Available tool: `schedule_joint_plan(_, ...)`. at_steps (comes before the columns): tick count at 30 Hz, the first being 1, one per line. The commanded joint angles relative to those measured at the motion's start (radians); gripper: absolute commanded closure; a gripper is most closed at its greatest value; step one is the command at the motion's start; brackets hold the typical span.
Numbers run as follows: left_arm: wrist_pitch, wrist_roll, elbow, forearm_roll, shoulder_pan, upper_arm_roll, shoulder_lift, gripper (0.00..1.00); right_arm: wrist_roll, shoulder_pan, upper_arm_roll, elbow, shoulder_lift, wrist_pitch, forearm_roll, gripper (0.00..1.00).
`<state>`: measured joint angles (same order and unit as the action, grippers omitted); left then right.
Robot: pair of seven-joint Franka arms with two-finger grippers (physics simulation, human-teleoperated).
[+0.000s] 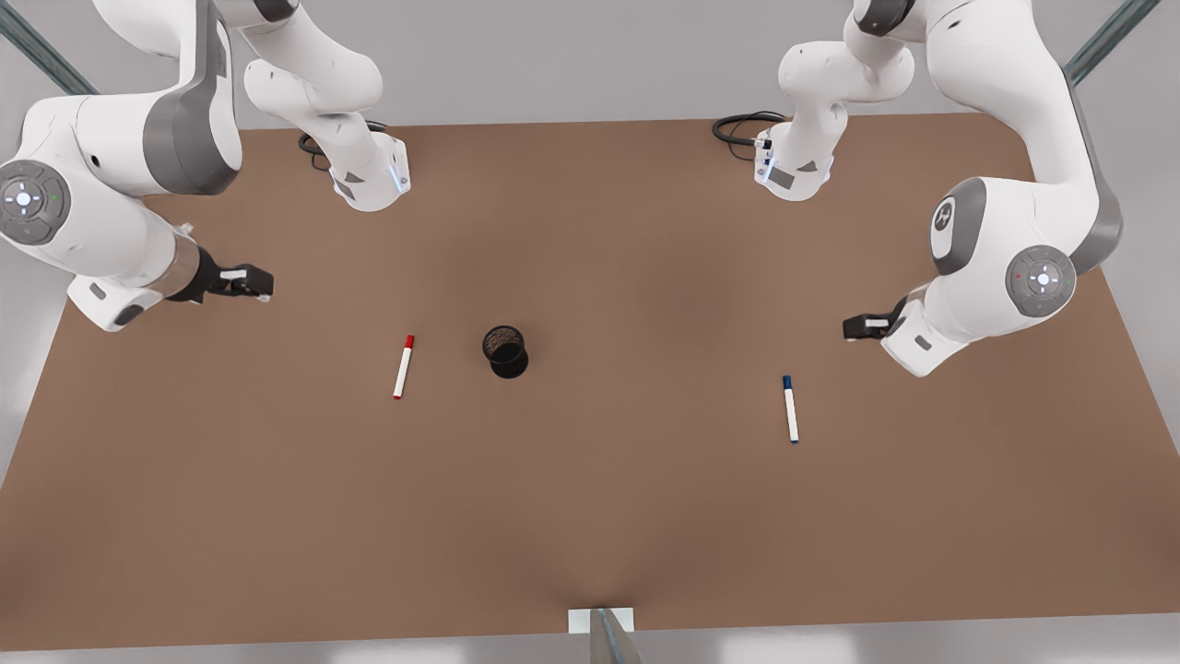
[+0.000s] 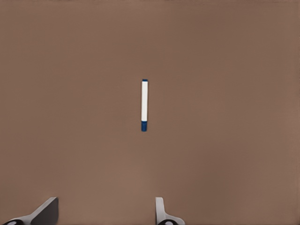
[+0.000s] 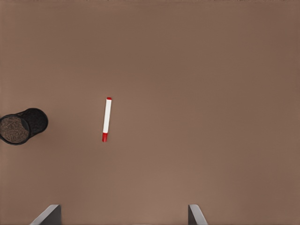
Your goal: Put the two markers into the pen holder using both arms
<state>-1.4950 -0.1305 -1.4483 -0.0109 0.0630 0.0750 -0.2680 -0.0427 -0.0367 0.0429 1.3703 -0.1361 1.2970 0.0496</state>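
Markers (image 1: 404, 367) white-barrelled; pen holder (image 1: 506, 351) black mesh.

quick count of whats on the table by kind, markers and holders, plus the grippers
Thin white-barrelled markers: 2, one red-capped marker, one blue-capped marker
Small black mesh pen holder: 1
Black two-finger grippers: 2, left gripper above the blue one, right gripper above the red one, both open
Total: 5

front: high, looking down on table (image 1: 590, 516) | wrists: straight down, sharing its markers
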Motion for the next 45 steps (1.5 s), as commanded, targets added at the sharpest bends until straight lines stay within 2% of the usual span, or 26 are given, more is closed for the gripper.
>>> schedule_joint_plan(1, -0.024, -0.047, 0.000, -0.006, 0.000, 0.000, 0.001, 0.00, -0.019, 0.000, 0.000, 0.000, 0.000, 0.027, 0.000, 0.00)
schedule_joint_plan(3, -0.031, -0.049, 0.008, -0.004, 0.020, 0.000, -0.028, 0.00, -0.022, -0.012, 0.006, -0.005, -0.046, 0.064, 0.012, 0.00)
schedule_joint_plan(4, -0.066, -0.049, 0.008, -0.004, 0.026, 0.000, -0.043, 0.00, -0.031, -0.046, 0.009, -0.010, -0.103, 0.159, 0.018, 0.00)
schedule_joint_plan(5, -0.112, -0.058, 0.019, 0.003, 0.051, -0.001, -0.097, 0.00, -0.071, -0.094, 0.008, -0.085, -0.200, 0.217, 0.018, 0.00)
schedule_joint_plan(8, -0.300, -0.069, 0.023, 0.005, 0.064, -0.003, -0.220, 0.00, -0.265, -0.161, 0.009, -0.132, -0.358, 0.375, 0.015, 0.00)
schedule_joint_plan(11, -0.405, -0.069, -0.003, -0.004, 0.063, -0.038, -0.275, 0.00, -0.473, -0.219, 0.009, -0.128, -0.454, 0.505, 0.006, 0.00)
schedule_joint_plan(15, -0.533, -0.067, -0.058, -0.009, 0.064, -0.038, -0.321, 0.00, -0.505, -0.219, 0.009, 0.016, -0.459, 0.699, -0.010, 0.00)
schedule_joint_plan(17, -0.597, -0.066, -0.104, -0.008, 0.067, -0.037, -0.335, 0.00, -0.506, -0.213, 0.009, 0.127, -0.404, 0.745, -0.013, 0.00)
schedule_joint_plan(21, -0.605, -0.064, -0.145, -0.008, 0.074, -0.037, -0.376, 0.00, -0.493, -0.173, 0.011, 0.346, -0.287, 0.867, -0.017, 0.00)
schedule_joint_plan(25, -0.700, -0.066, -0.238, -0.006, 0.075, -0.037, -0.382, 0.00, -0.491, -0.154, 0.009, 0.481, -0.232, 0.918, -0.050, 0.00)
schedule_joint_plan(29, -0.760, -0.066, -0.259, -0.006, 0.074, -0.037, -0.418, 0.00, -0.493, -0.126, 0.008, 0.566, -0.229, 0.935, -0.053, 0.00)
schedule_joint_plan(32, -0.774, -0.066, -0.259, -0.006, 0.069, -0.038, -0.425, 0.05, -0.490, -0.117, 0.009, 0.629, -0.229, 0.978, -0.053, 0.00)
schedule_joint_plan(35, -0.772, -0.066, -0.264, -0.006, 0.067, -0.038, -0.432, 0.05, -0.491, -0.118, 0.009, 0.633, -0.250, 0.992, -0.053, 0.00)
schedule_joint_plan(36, -0.766, -0.066, -0.265, -0.006, 0.067, -0.038, -0.431, 0.07, -0.491, -0.120, 0.009, 0.651, -0.252, 1.010, -0.051, 0.00)
schedule_joint_plan(40, -0.765, -0.067, -0.274, -0.006, 0.067, -0.038, -0.428, 0.37, -0.488, -0.117, 0.009, 0.681, -0.286, 1.044, -0.053, 0.00)
schedule_joint_plan(41, -0.766, -0.067, -0.274, -0.006, 0.067, -0.038, -0.430, 0.40, -0.488, -0.106, 0.009, 0.681, -0.306, 1.055, -0.054, 0.00)
schedule_joint_plan(45, -0.768, -0.060, -0.274, -0.004, 0.067, -0.047, -0.442, 0.41, -0.488, -0.106, 0.009, 0.675, -0.341, 1.070, -0.054, 0.00)
